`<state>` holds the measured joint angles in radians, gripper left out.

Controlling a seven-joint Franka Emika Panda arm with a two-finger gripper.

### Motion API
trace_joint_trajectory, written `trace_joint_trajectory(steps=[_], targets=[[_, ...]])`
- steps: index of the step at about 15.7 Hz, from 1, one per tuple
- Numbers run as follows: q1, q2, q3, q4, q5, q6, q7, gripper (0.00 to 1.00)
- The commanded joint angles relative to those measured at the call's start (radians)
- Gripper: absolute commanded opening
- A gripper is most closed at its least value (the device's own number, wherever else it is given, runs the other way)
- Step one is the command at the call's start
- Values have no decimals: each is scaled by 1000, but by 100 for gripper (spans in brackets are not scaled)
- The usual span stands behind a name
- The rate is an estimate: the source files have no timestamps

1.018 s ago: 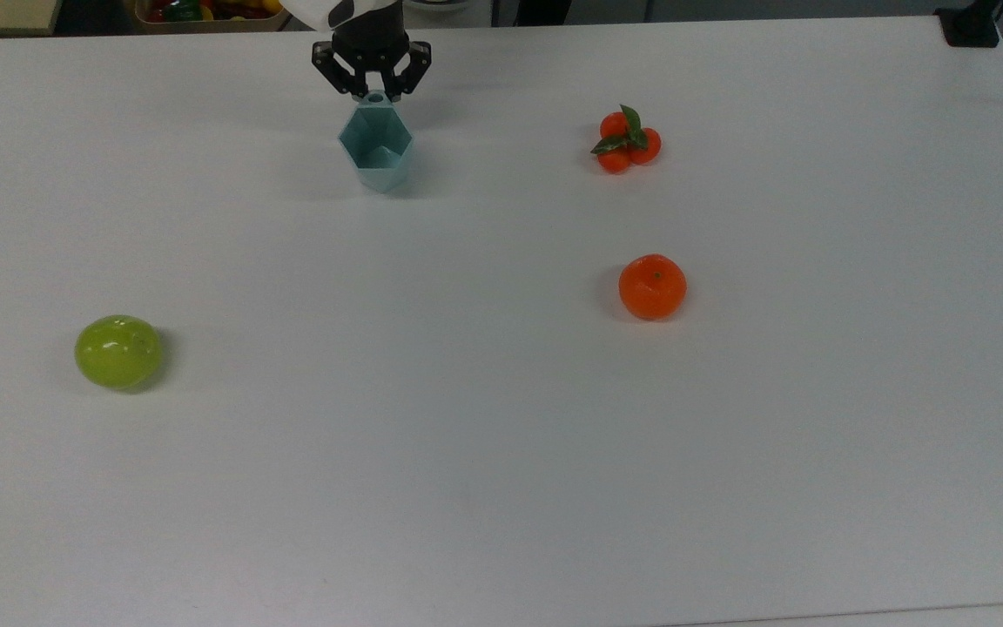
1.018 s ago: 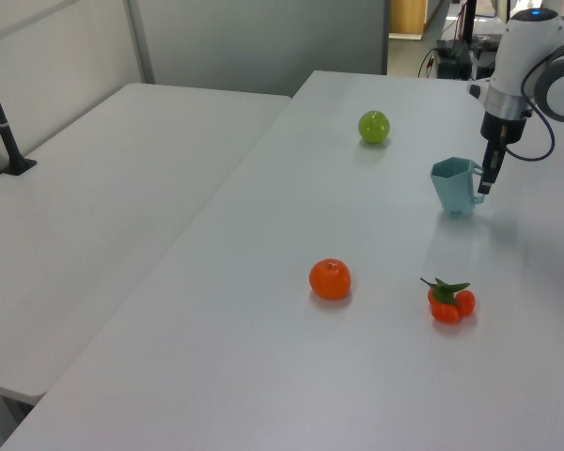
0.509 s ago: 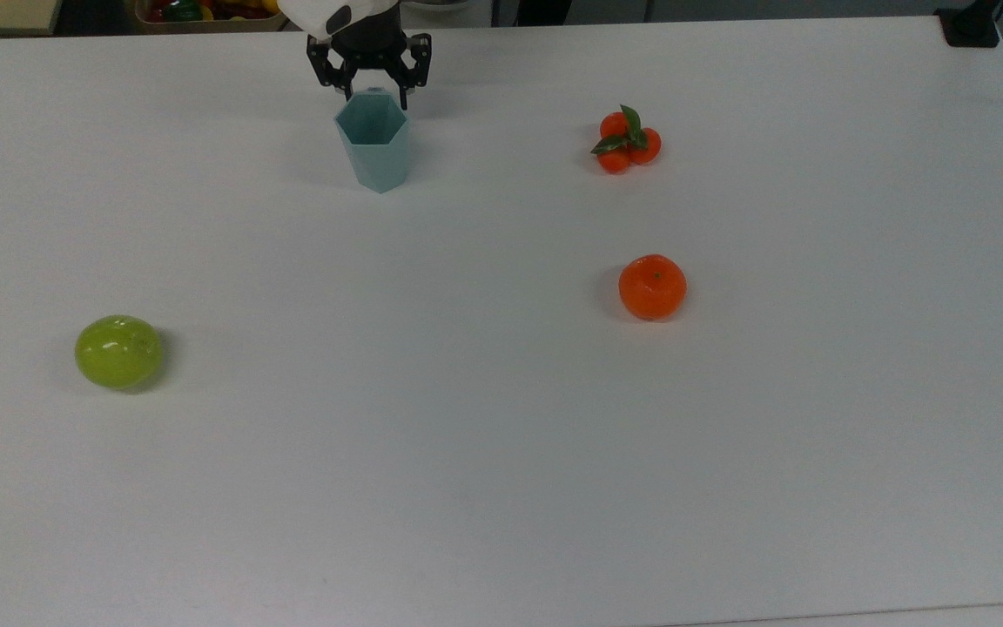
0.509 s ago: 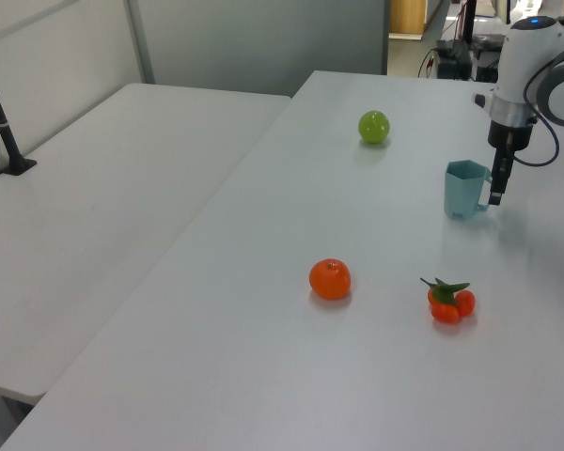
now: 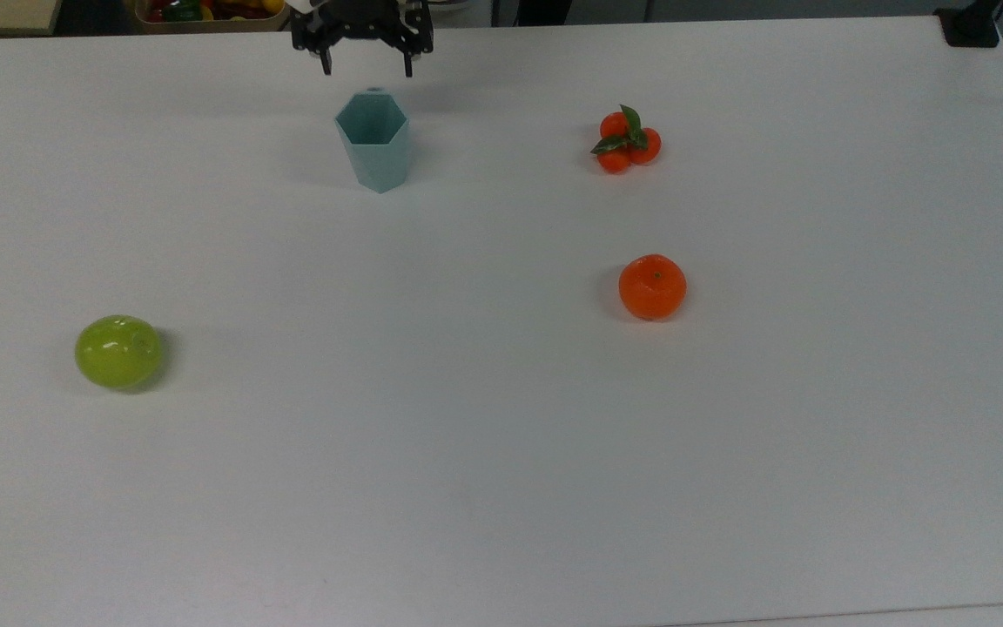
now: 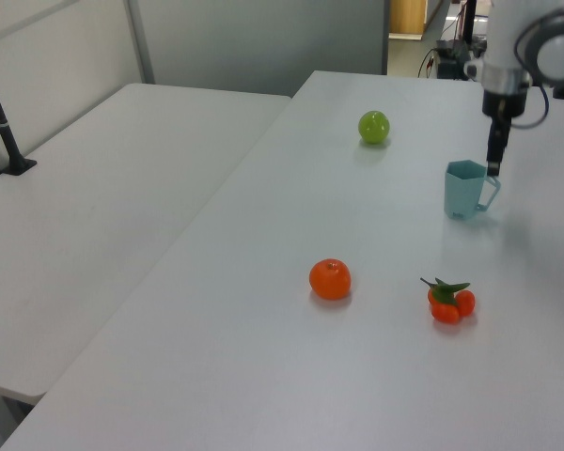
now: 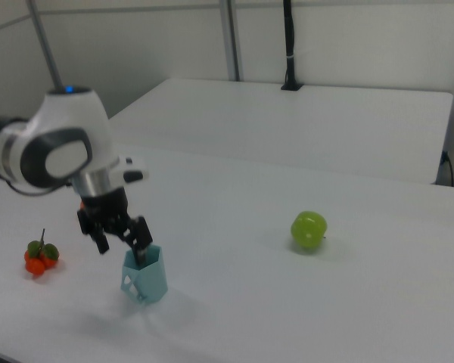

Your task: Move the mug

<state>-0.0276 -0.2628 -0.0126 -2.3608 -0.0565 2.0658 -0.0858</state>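
Note:
The pale teal faceted mug (image 5: pixel 373 139) stands upright on the white table (image 5: pixel 501 453), toward the far edge in the top view. Its small handle points toward the arm, seen on the mug (image 6: pixel 465 190) in the left view's right. My gripper (image 5: pixel 366 68) hangs open just behind and above the mug, with nothing between its fingers. In the right view the gripper (image 7: pixel 122 249) hovers over the back rim of the mug (image 7: pixel 145 276), apart from it.
A green apple (image 5: pixel 117 351) lies at the top view's left. An orange (image 5: pixel 652 286) and a leafy cluster of small oranges (image 5: pixel 627 139) lie at the top view's right. A bin of fruit (image 5: pixel 205 10) sits beyond the far edge.
The mug went from tilted in the gripper to standing upright. The gripper opened, let go of the handle and drew up and back.

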Motion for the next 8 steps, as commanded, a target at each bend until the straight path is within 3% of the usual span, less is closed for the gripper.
trace_joint_trajectory(steps=[1,5,8], targets=[[21,-6,-1,262,18,-270,31,100],[22,8,3,477,72,-403,50,100],[22,49,22,615,125,-527,165,100]])
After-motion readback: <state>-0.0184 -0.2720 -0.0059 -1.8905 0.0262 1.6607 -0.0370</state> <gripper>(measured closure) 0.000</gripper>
